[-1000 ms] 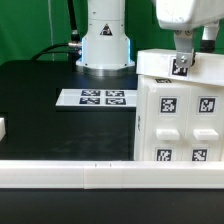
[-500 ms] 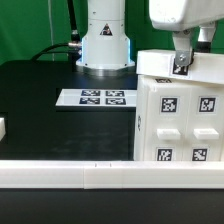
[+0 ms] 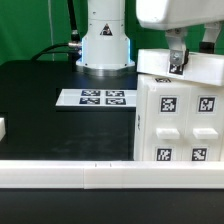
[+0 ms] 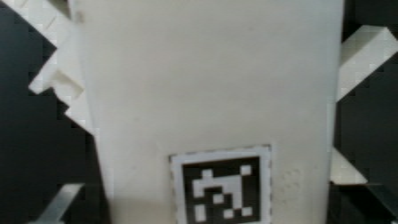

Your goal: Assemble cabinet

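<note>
Exterior view: I see the fingers [image 3: 176, 62] at the top of the cabinet [image 3: 180, 115], which stands on the table [image 3: 60, 130] directly below them. I cannot tell their opening. Wrist view: the cabinet's tagged white panel [image 4: 205, 110] fills most of the frame.

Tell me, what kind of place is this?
Probably a robot test lab. A robot arm is fixed on a black table, there is a marker board with printed tags, and the white cabinet has the same tags.
</note>
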Robot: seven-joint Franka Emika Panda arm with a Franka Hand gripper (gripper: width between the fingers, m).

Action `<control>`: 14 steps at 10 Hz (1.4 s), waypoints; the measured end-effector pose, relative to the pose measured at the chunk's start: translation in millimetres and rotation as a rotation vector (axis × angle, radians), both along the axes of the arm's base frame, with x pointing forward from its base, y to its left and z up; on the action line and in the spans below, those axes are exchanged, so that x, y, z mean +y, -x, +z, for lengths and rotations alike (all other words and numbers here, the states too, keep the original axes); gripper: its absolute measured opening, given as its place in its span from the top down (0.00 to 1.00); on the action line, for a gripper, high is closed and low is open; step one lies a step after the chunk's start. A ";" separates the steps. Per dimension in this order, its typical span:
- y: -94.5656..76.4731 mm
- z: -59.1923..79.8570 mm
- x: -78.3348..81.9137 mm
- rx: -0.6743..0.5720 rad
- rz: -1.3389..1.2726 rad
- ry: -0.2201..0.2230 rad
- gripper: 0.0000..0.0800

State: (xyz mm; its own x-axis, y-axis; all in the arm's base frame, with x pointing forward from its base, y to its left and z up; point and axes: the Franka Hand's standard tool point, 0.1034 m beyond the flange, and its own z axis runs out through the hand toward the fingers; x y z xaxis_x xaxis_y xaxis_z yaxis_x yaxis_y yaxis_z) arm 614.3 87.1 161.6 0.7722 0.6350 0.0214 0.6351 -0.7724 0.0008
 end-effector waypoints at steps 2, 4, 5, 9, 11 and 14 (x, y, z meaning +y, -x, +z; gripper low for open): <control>-0.1 -0.1 -0.1 0.000 -0.158 -0.003 0.30; -0.2 -0.4 0.0 -0.002 -0.331 -0.012 0.30; -0.6 -0.1 1.3 -0.003 -0.412 -0.014 0.30; -2.2 0.5 1.4 -0.004 -0.716 -0.023 0.30; -2.7 0.8 1.5 -0.004 -0.843 -0.027 0.30; -3.4 1.1 1.5 -0.003 -1.070 -0.035 0.30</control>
State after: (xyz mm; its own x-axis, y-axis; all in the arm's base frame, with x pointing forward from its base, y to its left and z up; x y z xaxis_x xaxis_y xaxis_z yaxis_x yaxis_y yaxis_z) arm 617.7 88.6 162.7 0.9271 -0.3737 0.0291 -0.3728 -0.9274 -0.0317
